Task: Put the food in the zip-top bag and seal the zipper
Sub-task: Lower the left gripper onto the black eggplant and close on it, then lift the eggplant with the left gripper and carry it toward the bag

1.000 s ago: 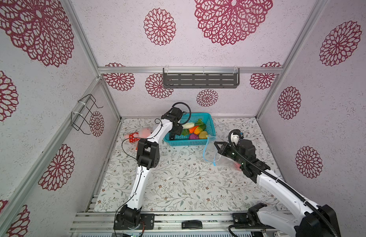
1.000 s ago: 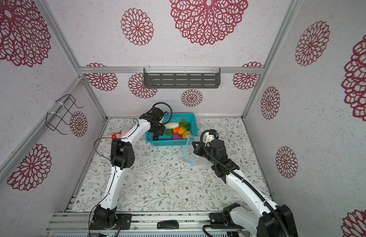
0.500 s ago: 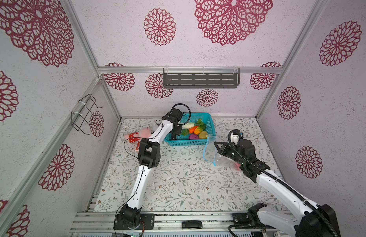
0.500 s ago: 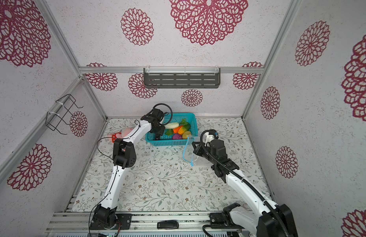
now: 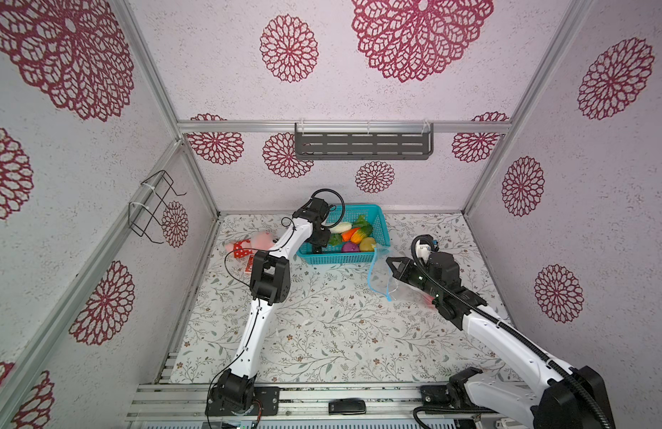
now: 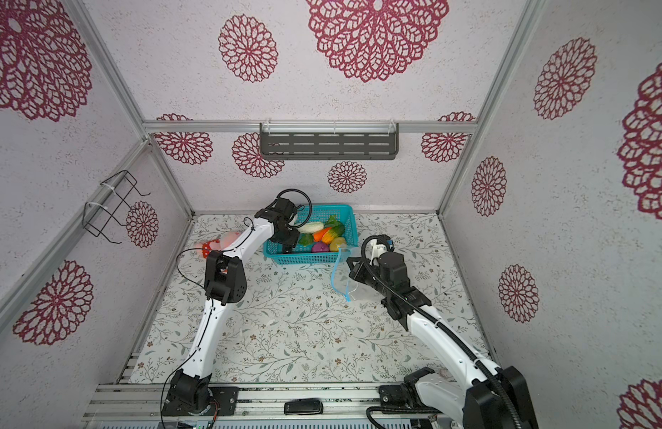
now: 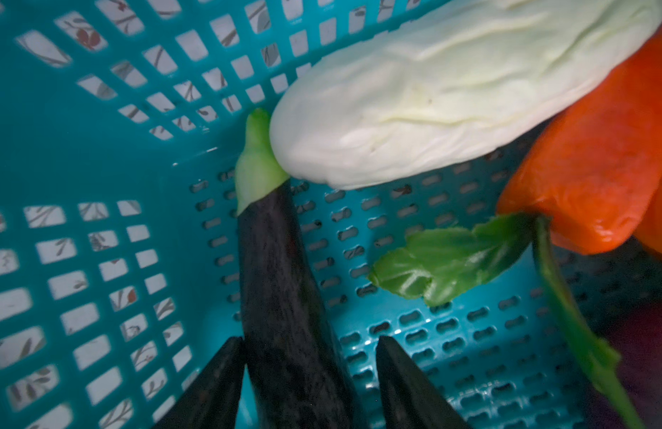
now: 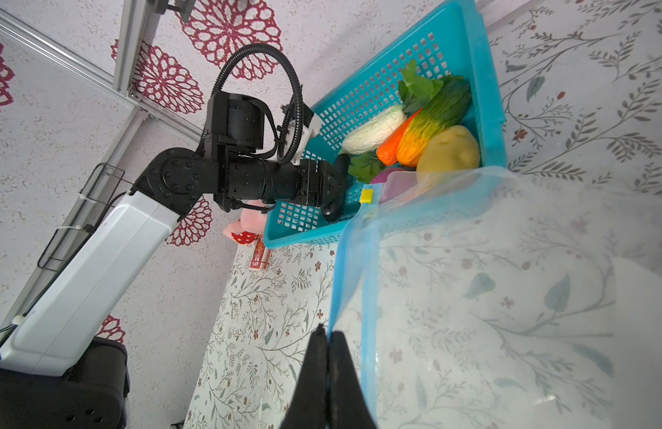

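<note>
Left wrist view puts the dark eggplant [image 7: 281, 278] right between the left jaws. They stand spread to either side of its thick end, one jaw against the skin and the other just clear, so nothing looks pinched yet. The eggplant's long axis runs straight away from the jaws along the floor of the teal basket [image 7: 80, 148], so they cross its width, which is how a closing grip wants it. Its pale green cap is at the far end, touching the white vegetable [image 7: 452, 96]. The carrot [image 7: 600, 167] and a green leaf [image 7: 448, 260] lie off to one side, apart from it. The eggplant is slender, glossy and almost black, and I would guess the smooth skin could slide in a loose grip.

In both top views the left arm is the one reaching into the basket [image 5: 340, 258] at the back of the surface [image 5: 322, 327], so it is plainly the arm reaching farther back. The right jaws are pressed together on the blue zipper [image 8: 351, 267] edge of the zip-top bag [image 8: 507, 297], holding the clear, crinkly bag [image 5: 381, 276] up just beside the basket's near right corner. From the jaws, the zipper runs toward the basket. The eggplant would have to travel across the other vegetables to reach the bag.
</note>
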Controlling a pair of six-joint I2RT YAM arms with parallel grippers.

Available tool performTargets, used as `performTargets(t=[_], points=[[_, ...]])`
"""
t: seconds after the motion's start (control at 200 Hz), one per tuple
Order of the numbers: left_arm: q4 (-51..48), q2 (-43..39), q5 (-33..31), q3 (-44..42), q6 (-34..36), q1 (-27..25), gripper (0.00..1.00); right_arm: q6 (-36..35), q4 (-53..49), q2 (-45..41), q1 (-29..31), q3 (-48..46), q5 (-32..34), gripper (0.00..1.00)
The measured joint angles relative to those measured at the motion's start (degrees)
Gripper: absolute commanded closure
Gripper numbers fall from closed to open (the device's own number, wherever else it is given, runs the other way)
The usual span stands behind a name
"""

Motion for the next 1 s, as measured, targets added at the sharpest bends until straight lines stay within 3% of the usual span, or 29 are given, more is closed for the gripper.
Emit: performTargets(t=[0.23,0.515,1.001], points=[[-0.57,0.0,-0.33,0.0,-0.22,0.0,0.53,0.0,0.0,0.0,0.0,0.0,0.0,1.0],[-1.05,-0.9,-0.57,-1.2,-0.87,0.0,0.58,0.0,-0.02,0.0,0.0,0.0,0.02,1.0],[0.35,-12.2,1.4,-8.0,-2.6,-0.11,0.63,0.07,0.55,0.0,0.02,-0.66,0.04,1.0]])
